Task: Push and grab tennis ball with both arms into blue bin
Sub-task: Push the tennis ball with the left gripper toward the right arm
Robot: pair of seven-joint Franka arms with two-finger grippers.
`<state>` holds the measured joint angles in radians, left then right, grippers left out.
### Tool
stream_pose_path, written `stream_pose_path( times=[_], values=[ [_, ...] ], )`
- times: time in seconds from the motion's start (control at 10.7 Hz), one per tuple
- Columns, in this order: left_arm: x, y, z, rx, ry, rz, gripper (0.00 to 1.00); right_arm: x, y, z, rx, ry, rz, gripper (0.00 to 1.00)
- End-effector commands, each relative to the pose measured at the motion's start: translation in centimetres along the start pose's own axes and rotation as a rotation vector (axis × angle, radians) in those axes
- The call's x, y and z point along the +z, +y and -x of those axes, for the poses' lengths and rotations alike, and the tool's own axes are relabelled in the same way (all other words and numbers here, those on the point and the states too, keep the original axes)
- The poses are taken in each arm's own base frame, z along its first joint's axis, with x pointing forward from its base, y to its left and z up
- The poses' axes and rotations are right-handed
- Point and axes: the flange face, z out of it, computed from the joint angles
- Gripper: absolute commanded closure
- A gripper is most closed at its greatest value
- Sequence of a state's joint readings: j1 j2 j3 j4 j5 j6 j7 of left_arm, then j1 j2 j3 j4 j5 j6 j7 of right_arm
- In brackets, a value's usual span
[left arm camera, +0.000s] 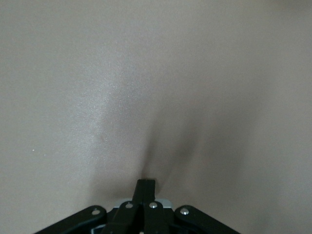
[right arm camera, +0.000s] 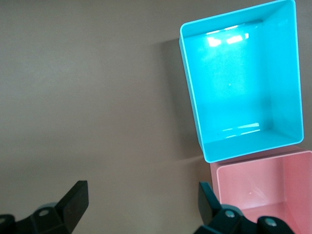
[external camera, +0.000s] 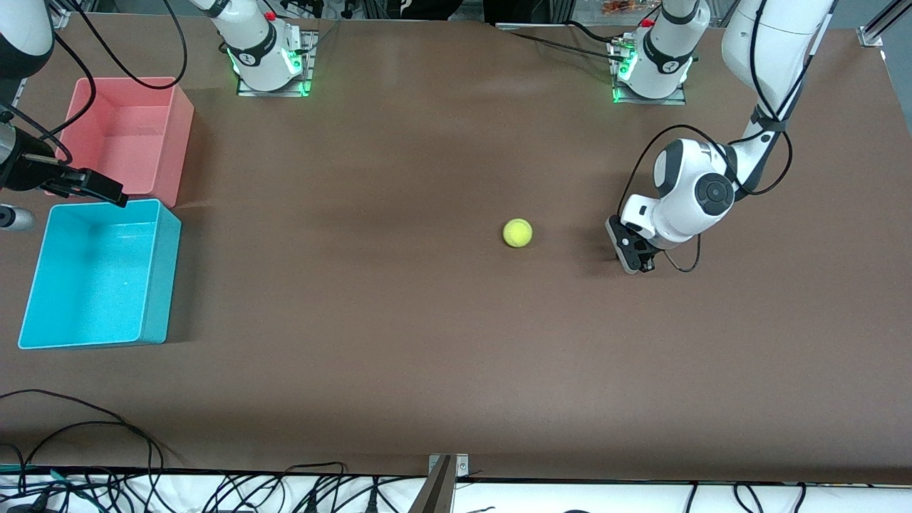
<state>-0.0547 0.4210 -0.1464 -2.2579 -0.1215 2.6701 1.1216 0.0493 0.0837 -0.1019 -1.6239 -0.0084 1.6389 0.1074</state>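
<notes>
The yellow-green tennis ball point(external camera: 517, 233) lies on the brown table near its middle. My left gripper point(external camera: 631, 258) is shut and empty, low at the table beside the ball toward the left arm's end, with a clear gap between them. In the left wrist view the shut fingers point(left arm camera: 145, 187) point at bare table and the ball is out of view. The blue bin point(external camera: 92, 278) stands empty at the right arm's end. My right gripper point(external camera: 107, 191) hovers open and empty over the blue bin's rim next to the pink bin. In the right wrist view it point(right arm camera: 141, 195) is open, with the blue bin point(right arm camera: 239, 83) past its fingers.
A same-sized pink bin point(external camera: 135, 135) stands touching the blue bin, farther from the camera; it also shows in the right wrist view point(right arm camera: 263, 190). Cables lie along the table's near edge point(external camera: 85, 427). The arm bases point(external camera: 271, 60) stand at the table's back edge.
</notes>
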Motion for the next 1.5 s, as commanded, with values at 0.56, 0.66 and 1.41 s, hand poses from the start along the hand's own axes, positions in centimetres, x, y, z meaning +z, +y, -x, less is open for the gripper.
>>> stream_pose_path(
  times=[0.56,0.66,1.41],
  values=[
    [-0.3,-0.6,-0.4,-0.011,0.015,-0.011,1.00,1.6,-1.6,-1.2,-0.109,-0.018,0.019,0.00],
    [-0.4,-0.7,-0.3,-0.015,0.016,-0.012,1.00,2.1,-1.3,-1.4,-0.248,-0.029,0.020,0.00],
    [-4.7,-2.5,2.3,-0.066,0.007,-0.042,0.83,5.8,-5.6,-1.8,-0.670,-0.109,-0.067,0.00]
  ],
)
